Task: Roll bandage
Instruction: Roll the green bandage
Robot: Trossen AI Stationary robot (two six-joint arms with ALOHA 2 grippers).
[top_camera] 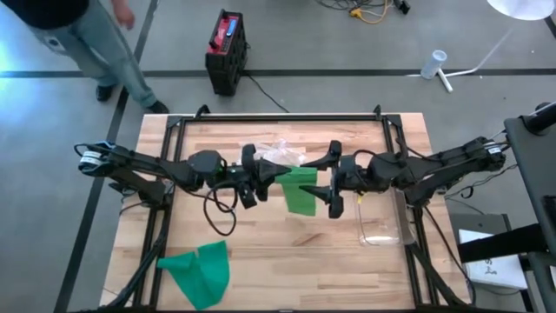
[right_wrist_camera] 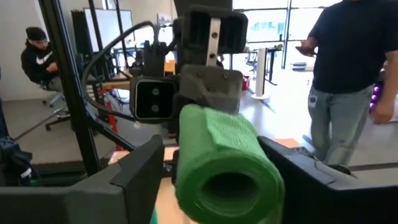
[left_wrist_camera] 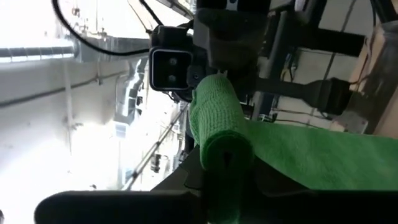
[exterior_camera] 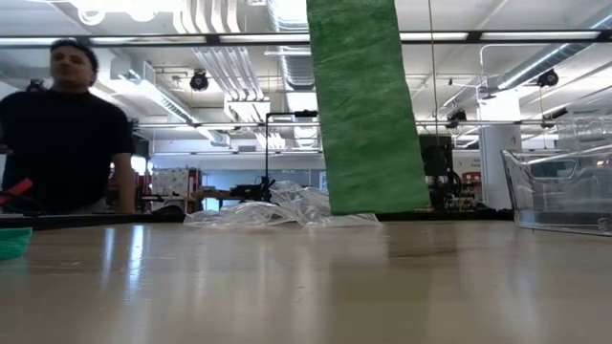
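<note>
Hanging above the middle of the surface (top_camera: 287,252), the green bandage (top_camera: 301,189) is held up between the two arms. Its rolled part (left_wrist_camera: 217,134) is thick and lies between them, and a flat loose strip (exterior_camera: 363,105) goes down from it; in the low view the lower edge of the strip stays above the wood, not touching it.

The left gripper (top_camera: 263,176) is at the roll from the left side. Its jaws are pressed almost together and they pinch the end of the roll, as the left wrist view shows.

The right gripper (top_camera: 333,180) is at the other end of the roll. Its jaws are spread wide, one finger (right_wrist_camera: 134,171) on each side of the roll (right_wrist_camera: 224,165). If they touch the roll, I cannot tell.

A clear plastic box (top_camera: 382,222) stands on the surface near the right edge, below the right arm. It looks empty. Some crumpled clear plastic wrap (top_camera: 282,154) lies behind the bandage, near the far edge. A second green cloth (top_camera: 200,271) lies flat at the near left corner, well apart from both arms.

A person (exterior_camera: 62,134) in dark clothes stands behind the surface in the low view.
</note>
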